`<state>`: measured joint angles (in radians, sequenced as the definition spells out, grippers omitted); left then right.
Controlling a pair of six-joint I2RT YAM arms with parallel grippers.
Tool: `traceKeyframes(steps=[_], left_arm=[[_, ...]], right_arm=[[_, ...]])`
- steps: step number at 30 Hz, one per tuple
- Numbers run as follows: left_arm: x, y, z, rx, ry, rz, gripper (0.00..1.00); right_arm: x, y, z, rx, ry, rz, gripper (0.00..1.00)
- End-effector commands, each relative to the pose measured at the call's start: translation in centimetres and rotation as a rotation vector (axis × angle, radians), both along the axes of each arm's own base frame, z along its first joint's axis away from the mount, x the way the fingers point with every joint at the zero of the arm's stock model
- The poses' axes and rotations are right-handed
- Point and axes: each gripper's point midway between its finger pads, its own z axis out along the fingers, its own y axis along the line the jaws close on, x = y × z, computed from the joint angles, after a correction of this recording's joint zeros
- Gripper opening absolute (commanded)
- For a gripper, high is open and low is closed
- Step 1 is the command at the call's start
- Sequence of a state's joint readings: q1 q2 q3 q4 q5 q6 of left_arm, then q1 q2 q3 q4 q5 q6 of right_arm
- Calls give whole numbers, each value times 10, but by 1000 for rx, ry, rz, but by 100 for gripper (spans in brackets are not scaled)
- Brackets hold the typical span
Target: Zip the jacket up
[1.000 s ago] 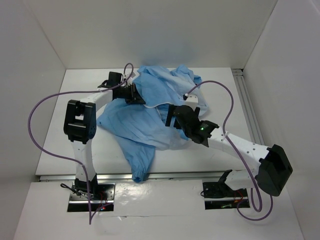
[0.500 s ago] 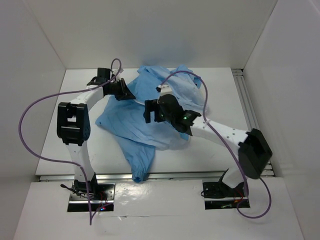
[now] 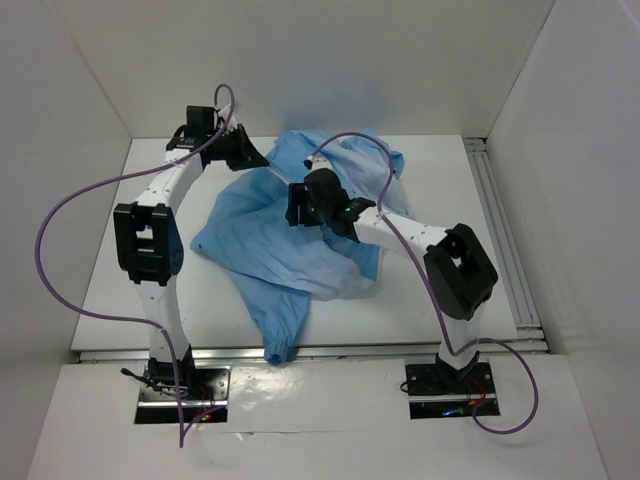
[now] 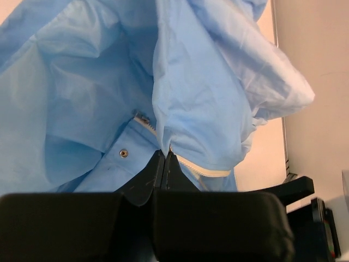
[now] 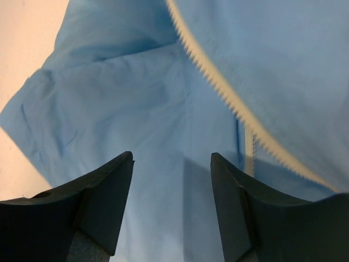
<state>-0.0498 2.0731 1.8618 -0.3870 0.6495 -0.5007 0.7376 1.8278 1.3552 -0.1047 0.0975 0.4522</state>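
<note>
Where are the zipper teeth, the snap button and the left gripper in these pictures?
zipper teeth [image 5: 218, 90], right wrist view, middle of the cream tooth row.
snap button [image 4: 124, 153], left wrist view, its metal centre.
left gripper [image 4: 165, 158], left wrist view, shut fingertips pinching the jacket [image 4: 82, 82] edge.

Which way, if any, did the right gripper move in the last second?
Yes. The right gripper moved left and slightly toward the back wall, away from the rail, over the jacket.

no readable text, labels or numbers anywhere
</note>
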Motion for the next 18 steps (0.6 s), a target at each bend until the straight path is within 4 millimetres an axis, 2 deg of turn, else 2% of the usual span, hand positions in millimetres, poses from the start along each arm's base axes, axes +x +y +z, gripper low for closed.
traceKeyframes(steps=[1, 2, 3, 5, 11, 13, 16, 18], left_arm=[[3, 3, -11, 0, 35, 9, 0], [5, 4, -17, 2, 49, 22, 0], [4, 0, -17, 2, 50, 13, 0], [5, 1, -17, 8, 49, 20, 0], [4, -4, -22, 8, 58, 11, 0], [4, -4, -22, 8, 58, 11, 0], [4, -4, -27, 9, 68, 11, 0], [3, -9, -27, 9, 67, 2, 0]], right_arm=[[29, 9, 8, 57, -24, -44, 64], [31, 10, 3, 49, -15, -45, 63], [41, 6, -5, 33, -13, -73, 63], [48, -4, -18, 0, -2, -109, 63], [67, 1, -44, -19, 24, -109, 63], [67, 1, -47, -28, 34, -109, 61], [61, 3, -42, -6, 24, -77, 49], [59, 4, -37, 9, 17, -67, 46]])
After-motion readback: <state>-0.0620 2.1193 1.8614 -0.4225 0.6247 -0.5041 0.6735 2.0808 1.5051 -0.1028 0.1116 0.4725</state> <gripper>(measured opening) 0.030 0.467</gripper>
